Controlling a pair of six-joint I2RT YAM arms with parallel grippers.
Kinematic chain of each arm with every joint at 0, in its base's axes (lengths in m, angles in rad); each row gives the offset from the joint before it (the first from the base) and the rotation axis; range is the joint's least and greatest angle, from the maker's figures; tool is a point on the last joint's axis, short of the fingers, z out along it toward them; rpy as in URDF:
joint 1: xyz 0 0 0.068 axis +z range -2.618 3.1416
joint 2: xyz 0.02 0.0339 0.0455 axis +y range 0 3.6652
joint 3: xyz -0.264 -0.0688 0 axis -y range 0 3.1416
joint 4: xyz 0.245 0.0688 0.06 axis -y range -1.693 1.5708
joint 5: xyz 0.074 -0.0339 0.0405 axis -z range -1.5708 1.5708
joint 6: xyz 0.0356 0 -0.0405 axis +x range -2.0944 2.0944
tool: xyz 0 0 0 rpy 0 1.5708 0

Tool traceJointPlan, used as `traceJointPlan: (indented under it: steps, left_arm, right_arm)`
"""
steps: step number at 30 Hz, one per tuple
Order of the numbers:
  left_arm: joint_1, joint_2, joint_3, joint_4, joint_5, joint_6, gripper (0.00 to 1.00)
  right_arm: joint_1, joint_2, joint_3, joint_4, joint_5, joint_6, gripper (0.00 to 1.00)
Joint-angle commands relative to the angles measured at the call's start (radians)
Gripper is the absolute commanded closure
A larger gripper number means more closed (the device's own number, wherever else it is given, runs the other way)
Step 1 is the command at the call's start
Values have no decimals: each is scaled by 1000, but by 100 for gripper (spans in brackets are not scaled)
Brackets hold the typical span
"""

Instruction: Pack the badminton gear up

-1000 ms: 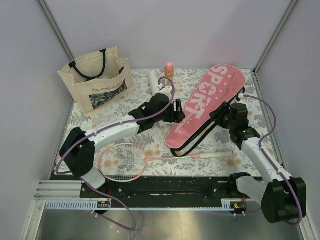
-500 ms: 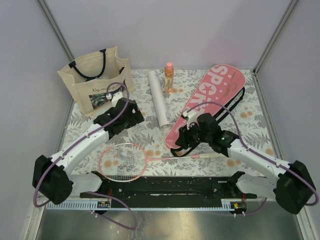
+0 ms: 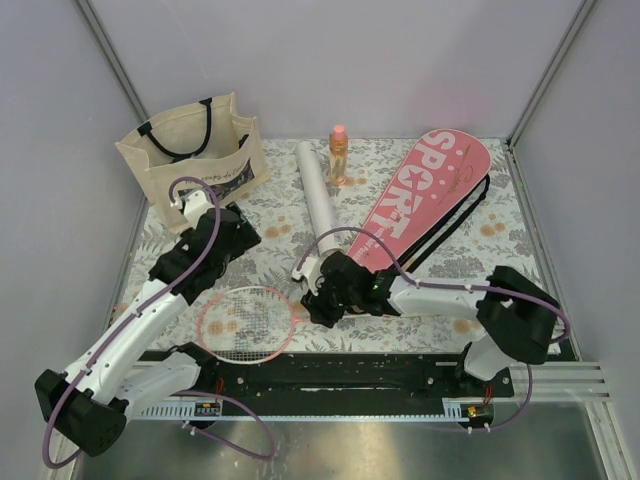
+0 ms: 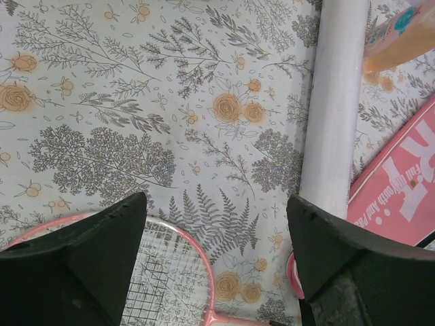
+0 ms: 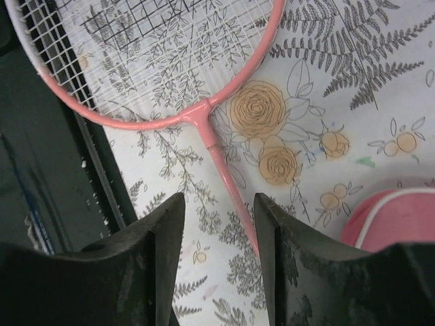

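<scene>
1. Pink-framed badminton racket (image 3: 243,322) with white strings lies flat on the flower-printed tablecloth (image 3: 480,270) at the near edge. Its head is to the left, just beyond the black base rail (image 3: 330,370).
2. Its thin pink shaft (image 5: 216,153) runs rightward from the head and passes under the right gripper (image 3: 318,300). The handle is hidden beneath that arm.
3. The right gripper's jaws stand apart and straddle the shaft, with a gap far wider than the shaft. I cannot tell whether either finger touches it.
4. The left gripper (image 3: 250,238) hangs over the cloth just beyond the racket's head, jaws spread wide with nothing between them.
5. The long white tube (image 3: 320,200) lies on the cloth mid-table, its near end just beside the narrow end of the cover.
6. The pink racket-shaped cover (image 3: 420,195) lettered "SPORT" lies diagonally on the right, its wide end toward the far right corner and black straps along its right edge.
7. An orange bottle with a pink cap (image 3: 339,155) stands upright near the tube's far end.
8. A beige tote bag with black straps (image 3: 195,160) stands at the far left.
</scene>
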Motion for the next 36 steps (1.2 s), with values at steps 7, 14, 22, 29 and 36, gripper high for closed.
traceJointPlan:
  steps: [7,14,22,29,36]
  left_arm:
    - [37,4,13,-37,-81,-8,10]
    - [106,10,56,-92,-51,-94,5]
    - [154,-21,74,-116,-43,-108,5]
    - [166,-13,90,-208,11,-153,5]
    - [166,-44,58,-267,79,-219,6]
  right_arm:
    - [73,177,127,20,158,-98,51]
    - [127,214,120,43,229,-121,55]
    - [152,231,87,54,292,-116,67]
    - [155,195,45,199,308,-99,90]
    - [155,87,24,334,247,-69,100]
